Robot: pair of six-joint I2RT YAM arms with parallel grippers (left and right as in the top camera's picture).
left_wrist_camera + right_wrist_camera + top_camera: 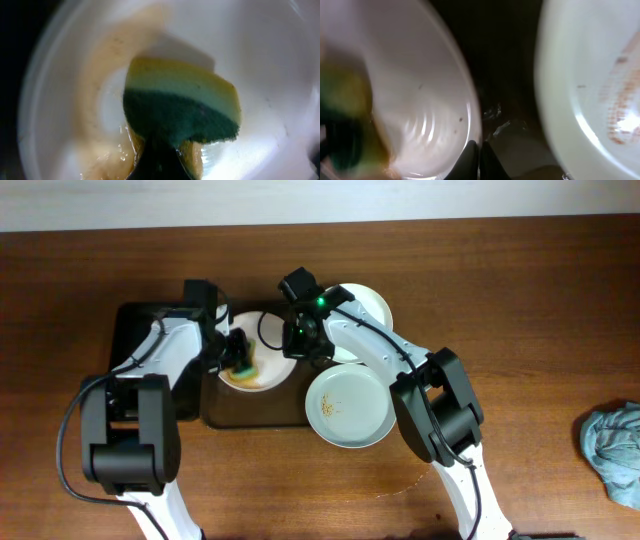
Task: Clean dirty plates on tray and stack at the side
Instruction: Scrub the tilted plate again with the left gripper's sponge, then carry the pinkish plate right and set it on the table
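Observation:
A white plate (268,332) with brown smears lies on the dark-brown tray (255,410). My left gripper (238,360) is shut on a yellow-and-green sponge (245,365) and presses it onto this plate. In the left wrist view the sponge (185,100) sits on the smeared plate (260,45) above the gripper (160,162). My right gripper (300,342) is shut on this plate's right rim, as the right wrist view (479,157) shows at the plate's edge (420,75). A pale bluish plate (348,405) with orange smears lies front right and also shows in the right wrist view (590,75). Another white plate (368,308) lies behind it.
A smaller black tray (135,345) lies to the left of the brown tray, under my left arm. A crumpled blue-grey cloth (612,448) lies at the table's far right. The bare wooden table (520,300) surrounds the trays.

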